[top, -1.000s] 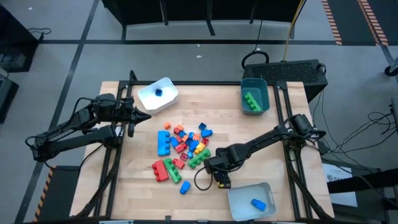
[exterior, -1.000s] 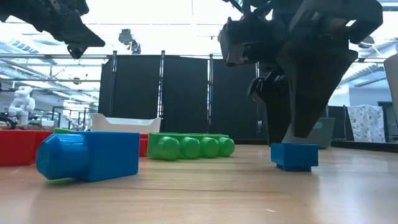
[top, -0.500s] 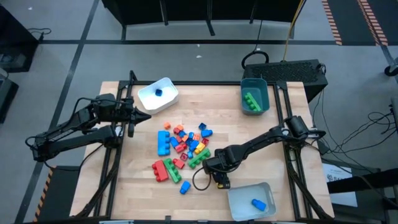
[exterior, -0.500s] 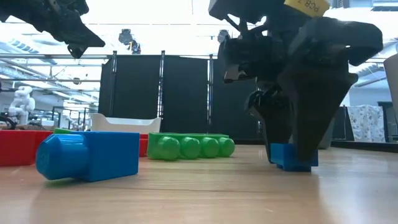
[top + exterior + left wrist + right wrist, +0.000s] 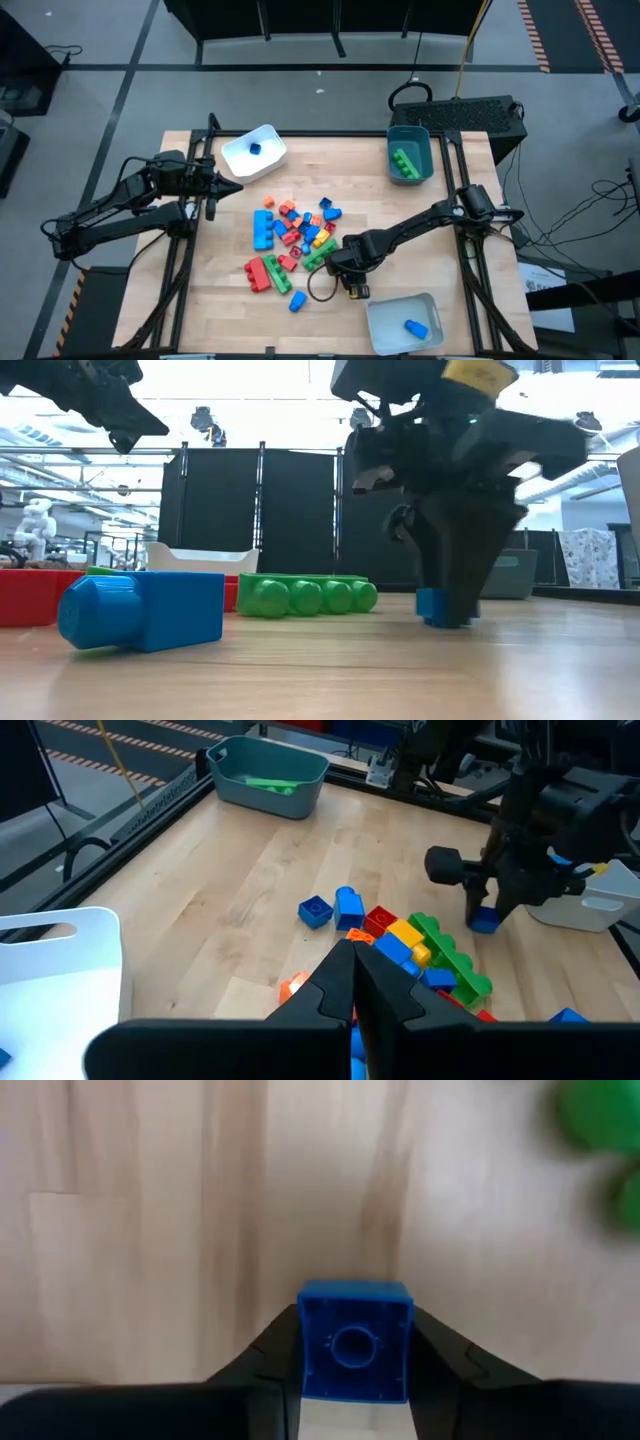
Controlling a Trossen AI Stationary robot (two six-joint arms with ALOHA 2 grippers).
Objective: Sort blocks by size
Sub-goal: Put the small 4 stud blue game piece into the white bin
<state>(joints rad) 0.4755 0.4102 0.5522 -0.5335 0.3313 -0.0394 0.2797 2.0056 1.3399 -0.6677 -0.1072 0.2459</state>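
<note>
The right gripper points down at the wooden table, and its two dark fingers press against opposite sides of a small blue brick, which sits squarely between them. Seen from table height, the right gripper reaches the tabletop and the small blue brick rests on the wood between the fingertips. From above, the right gripper is just beside the near edge of the main pile of bricks, with a long green brick close to the fingers. A grey tray holding one blue brick lies on the far side of the fingers from that pile.

The left gripper hangs above the table, well apart from the pile, with its fingers pressed together on nothing. A white tray with one tiny blue brick inside lies near those fingers. A teal tray holding a green brick stands at the far corner of the table, well apart from both grippers. Red, green, blue, orange and yellow bricks remain loose in the pile.
</note>
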